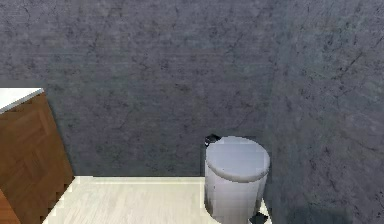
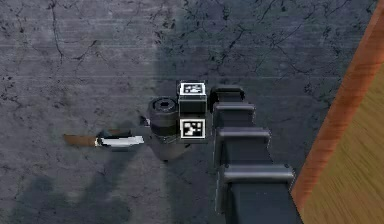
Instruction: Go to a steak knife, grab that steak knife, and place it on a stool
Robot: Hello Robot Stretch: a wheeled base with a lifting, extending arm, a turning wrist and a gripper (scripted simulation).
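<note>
The pincer point(image 2: 143, 137) holds the steak knife point(image 2: 110, 142), which hangs level at its far end, clear against the dark wall point(image 2: 80, 60), brown handle outermost. In the forward view, a grey pedal bin point(image 1: 236, 178) stands at the floor's point(image 1: 130, 200) far corner, well apart from a wood-fronted counter point(image 1: 30, 160).

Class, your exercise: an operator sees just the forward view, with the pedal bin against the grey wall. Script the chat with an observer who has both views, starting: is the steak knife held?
Observer: Yes, the tool holds the steak knife, clear of every surface.
Operator: How does it lie?
Observer: Across the arm side view, brown end leftmost, pale blade nearer the tool.
Operator: Anything beside the arm?
Observer: A wooden panel slants along that view's right edge.
</note>
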